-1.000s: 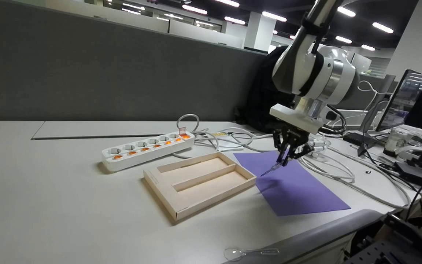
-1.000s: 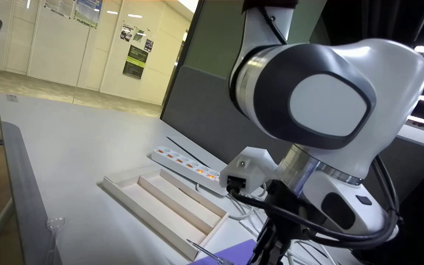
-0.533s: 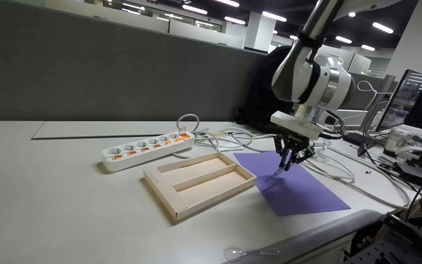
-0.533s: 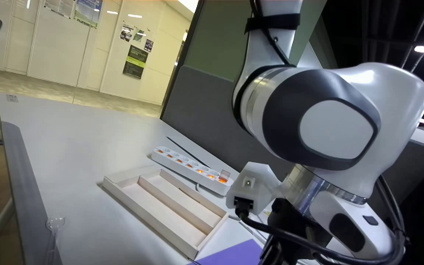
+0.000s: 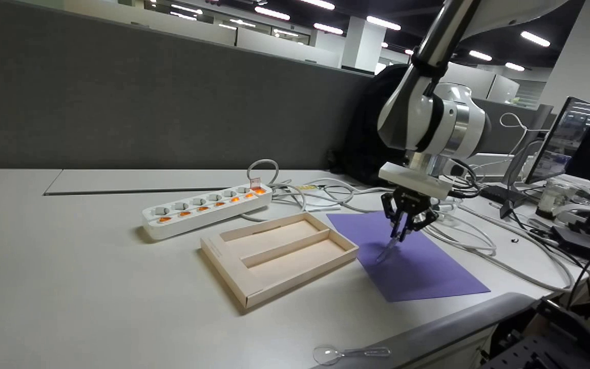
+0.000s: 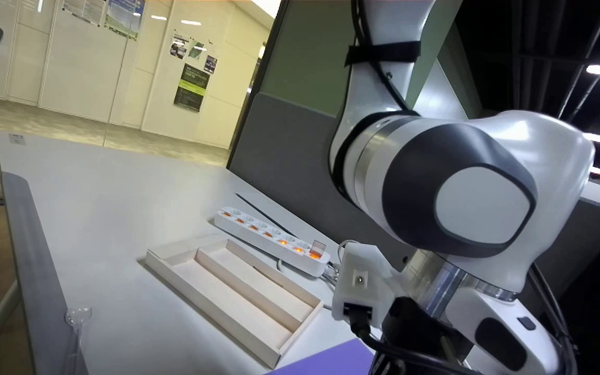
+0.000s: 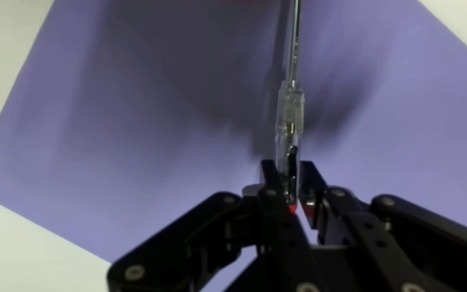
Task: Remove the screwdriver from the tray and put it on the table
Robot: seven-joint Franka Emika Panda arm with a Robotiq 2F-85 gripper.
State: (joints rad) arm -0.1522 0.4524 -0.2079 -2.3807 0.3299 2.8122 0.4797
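Note:
The screwdriver (image 7: 290, 105) has a clear handle with a red end and a thin metal shaft. My gripper (image 7: 287, 168) is shut on its handle. In an exterior view the gripper (image 5: 398, 237) holds the screwdriver (image 5: 384, 252) tilted, tip down, low over the purple sheet. I cannot tell whether the tip touches the sheet. The light wooden tray (image 5: 233, 266) lies beside the sheet, both compartments empty; it also shows in an exterior view (image 6: 232, 299), where the fingertips and screwdriver are out of frame. The off-white table (image 5: 95, 297) bears everything.
The purple sheet (image 5: 428, 271) lies flat on the table. A white power strip (image 5: 208, 212) with lit switches stands behind the tray. White cables (image 5: 471, 243) loop right of the sheet. A clear spoon (image 5: 356, 352) lies at the front edge. A grey partition (image 5: 172, 102) stands behind.
My gripper has moved down with the screwdriver, bringing its tip nearer the sheet and away from the tray's edge. The screwdriver hangs more steeply. The tray has not moved.

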